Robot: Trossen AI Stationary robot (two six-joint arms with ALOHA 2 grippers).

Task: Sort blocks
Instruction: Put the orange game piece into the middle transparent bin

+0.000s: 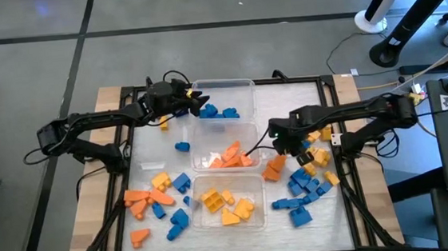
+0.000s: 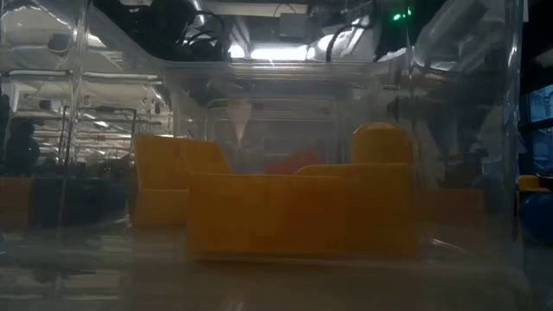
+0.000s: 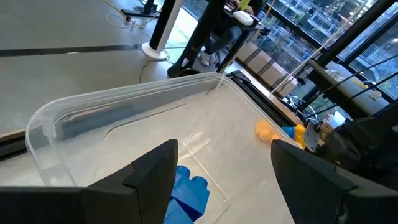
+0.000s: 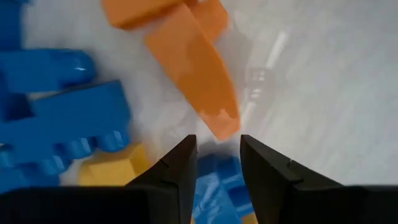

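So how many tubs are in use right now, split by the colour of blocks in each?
Holding blue blocks: 1, the far tub
Holding orange blocks: 1, the middle tub
Holding yellow blocks: 1, the near tub
Total: 3 tubs

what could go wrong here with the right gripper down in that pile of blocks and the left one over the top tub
1. The right gripper has its fingers close together over a blue block, with an orange wedge close in front; closing may nudge the wedge or pinch both.
2. Blocks crowd that pile, so lifting could drag neighbours along.
3. The left gripper is open above the top tub with blue blocks well below its fingers; pulling away low might catch the tub wall.
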